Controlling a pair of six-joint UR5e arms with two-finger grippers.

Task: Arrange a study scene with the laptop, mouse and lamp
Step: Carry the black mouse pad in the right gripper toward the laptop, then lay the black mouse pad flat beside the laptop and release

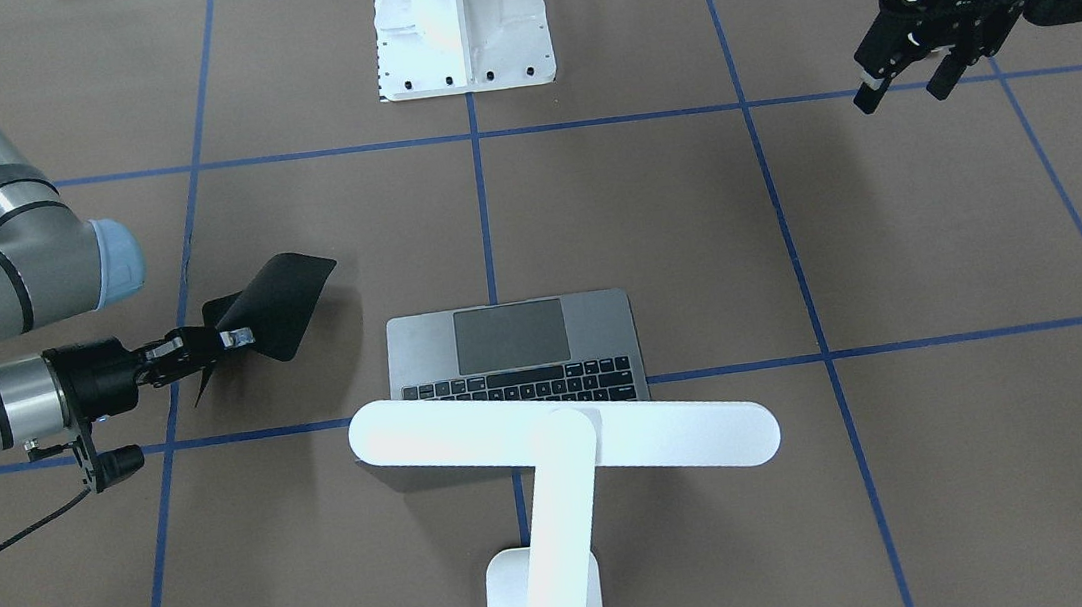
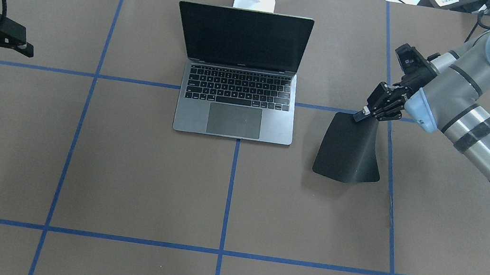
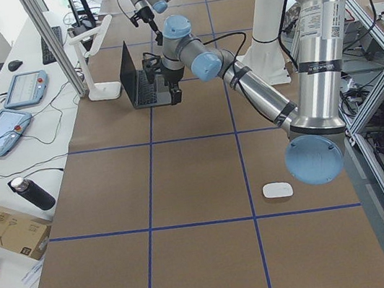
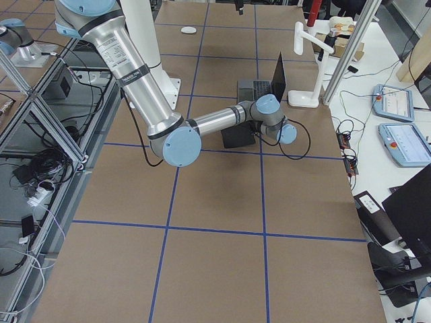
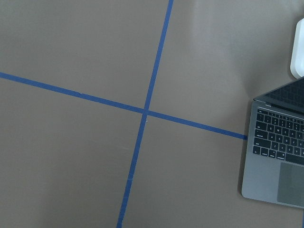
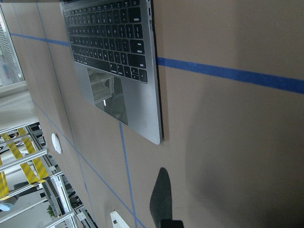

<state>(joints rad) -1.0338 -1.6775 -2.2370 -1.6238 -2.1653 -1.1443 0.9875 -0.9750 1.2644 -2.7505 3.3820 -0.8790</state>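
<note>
Nearest to the robot, the white ribbed pedestal (image 1: 463, 40) stands with its bolted plate on the brown surface (image 2: 147, 181), which is divided by blue tape lines (image 2: 229, 193). Also on the robot's side, but far toward the end at its left, the small white mouse (image 3: 277, 189) lies alone on the surface, well apart from all the other things. A little farther out, the left hand (image 1: 903, 92) hangs above the surface on the robot's left side. Its two fingers (image 1: 945, 75) are spread apart and there is nothing between them. Its wrist view looks down on a crossing of tape lines, with a corner of the laptop at the right edge. On the other side, the right hand (image 2: 365, 115) is low over the surface, and its fingers are pressed together on one edge of the black mouse pad (image 2: 349, 150). The pad is bent and hangs from this grip toward the robot, beside the right side of the laptop but not touching it. I cannot tell if its lower edge rests on the surface. In the middle lies the laptop (image 2: 236, 107), open, with the dark screen upright and the trackpad toward the robot. Just behind its lid stands the lamp (image 1: 676, 435). Its small base is on the surface and its long bar head reaches over the laptop.
</note>
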